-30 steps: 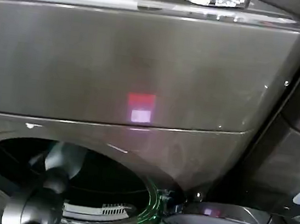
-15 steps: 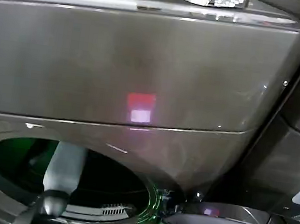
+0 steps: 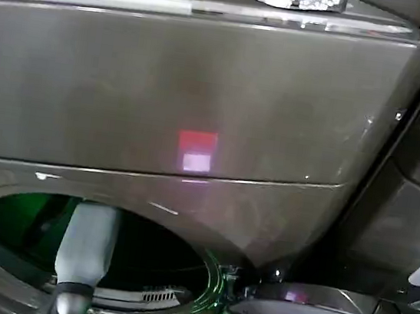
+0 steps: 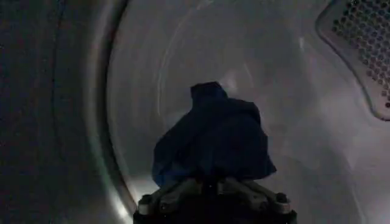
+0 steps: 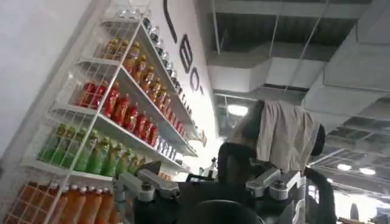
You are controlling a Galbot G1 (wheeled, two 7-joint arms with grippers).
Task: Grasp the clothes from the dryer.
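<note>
dark blue and soft, the clothes (image 4: 212,137) sit bunched in a small heap inside the drum of the dryer (image 3: 203,94), on the shiny curved wall. your left gripper (image 4: 213,185) is right at the near edge of the heap, with its fingers closed together at the bottom of the cloth. the heap hides the tips, so you cannot tell if they pinch the cloth yet or just touch it.

your left arm (image 3: 85,253) goes down through the round mouth of the dryer. your right gripper (image 5: 210,182) is parked far from the drum, open and holding nothing, looking up at shelves of drink bottles.

what could go wrong? the cloth is floppy and the wall is slick. if you squeeze just a thin fold, it may slip out when you pull.

compared with a second ago, your left arm is less deep in the drum.
</note>
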